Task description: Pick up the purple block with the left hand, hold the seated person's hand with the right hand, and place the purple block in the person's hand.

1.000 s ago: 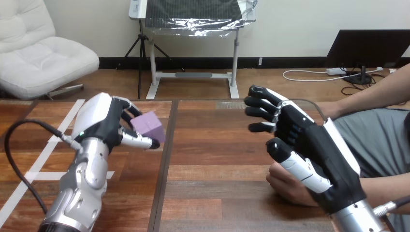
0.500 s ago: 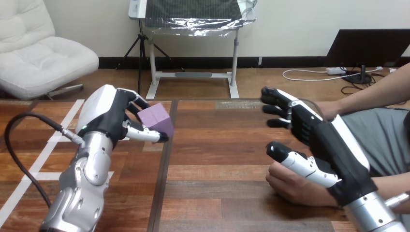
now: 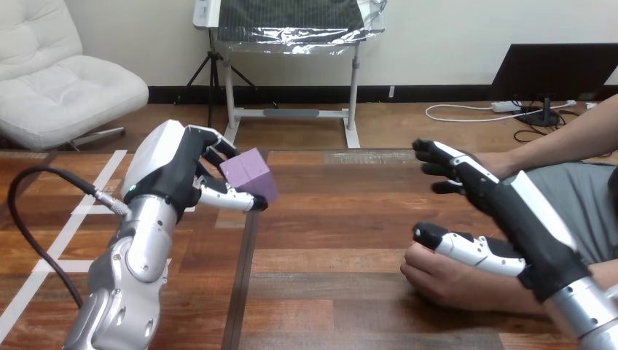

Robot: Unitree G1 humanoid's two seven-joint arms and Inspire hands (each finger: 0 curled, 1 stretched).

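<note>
Head view: the block [image 3: 249, 173] is a plain, pale purple cube with a lighter top face. It is tilted and held above the table [image 3: 328, 219], left of centre. The left hand [image 3: 173, 166] has its fingers and thumb curled round it. The right hand [image 3: 519, 213] is spread wide, with straight fingers. In this view its thumb overlaps the person's hand [image 3: 437, 275], which rests on the table; I cannot tell whether they touch.

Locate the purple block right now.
Head view, left of centre: purple block gripped in the left hand, above the table, apart from the person's hand at right.
</note>
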